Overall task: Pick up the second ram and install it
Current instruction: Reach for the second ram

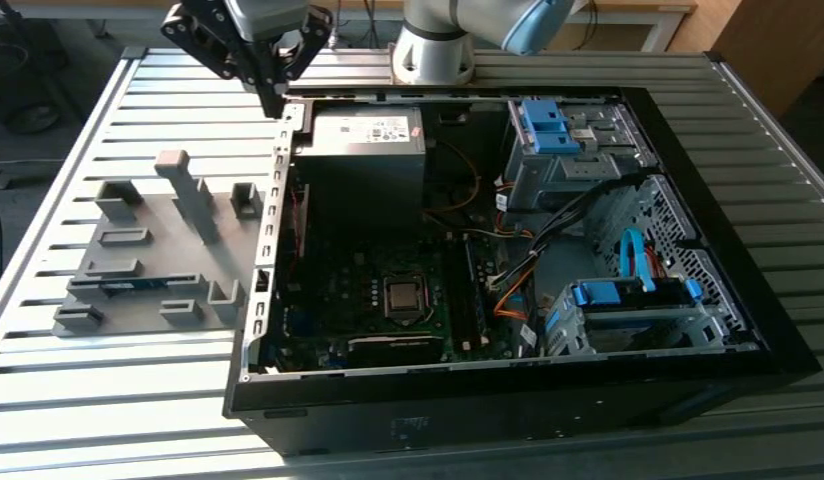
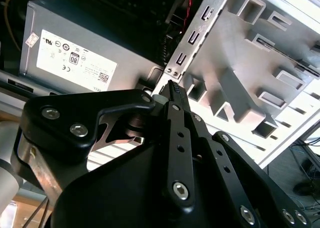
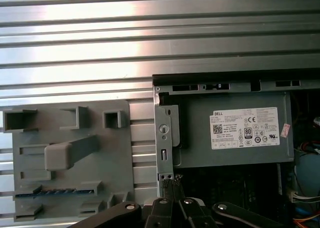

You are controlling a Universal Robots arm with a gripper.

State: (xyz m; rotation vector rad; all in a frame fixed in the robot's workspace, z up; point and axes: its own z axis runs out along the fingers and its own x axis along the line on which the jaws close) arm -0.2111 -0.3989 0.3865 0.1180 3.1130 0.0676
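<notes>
In the exterior view, nearest the camera stood the black wall of one open computer case [image 1: 519,400] on a ribbed metal table [image 1: 65,400]. Just inside it sat the first of two blue drive-bay latches [image 1: 632,293]; the other [image 1: 546,125] was at the far end of the case. One motherboard [image 1: 345,290] with a single processor socket [image 1: 405,297] covered the floor, and a tangle of orange and black cables [image 1: 519,260] crossed between board and bays.

Beside the case, on the exterior view's left, lay one grey fixture [image 1: 172,250] with several upright blocks. The second ram [image 3: 55,192] rested in a slot of it as one blue strip, also seen in the exterior view [image 1: 125,285].

Farther back sat one grey power supply [image 1: 365,130] bearing one white label [image 3: 245,128] of printed marks, plus a small sticker at its edge.

Over the case's far corner, by the power supply, hung the one gripper [image 1: 276,100], its fingers pressed together with nothing between them in both wrist views [image 2: 172,87] [image 3: 170,180]. The arm [image 1: 432,55] stood behind.
</notes>
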